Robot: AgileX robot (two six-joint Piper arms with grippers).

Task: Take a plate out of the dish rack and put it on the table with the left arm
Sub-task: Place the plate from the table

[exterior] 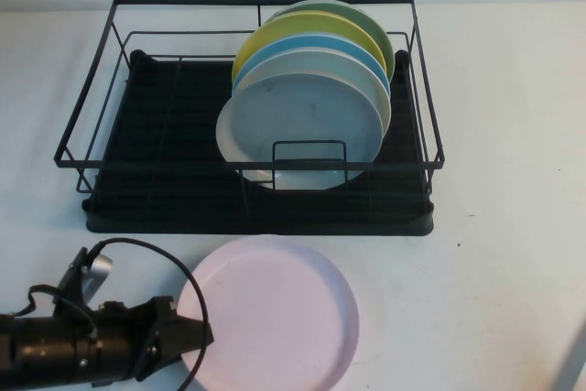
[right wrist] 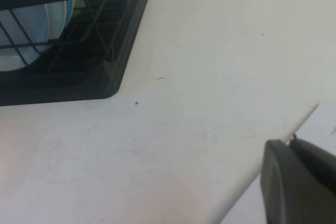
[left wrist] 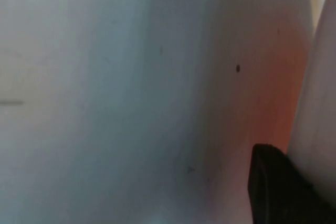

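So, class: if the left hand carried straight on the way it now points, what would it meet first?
The left hand, low at the table's near left, points right, the pink plate held tilted in its fingers; it already grips that plate's rim.

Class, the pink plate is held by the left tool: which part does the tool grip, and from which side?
It grips the raised rim of the pink plate at its left edge, from the left, where the left tool already sits. The right tool is parked aside.
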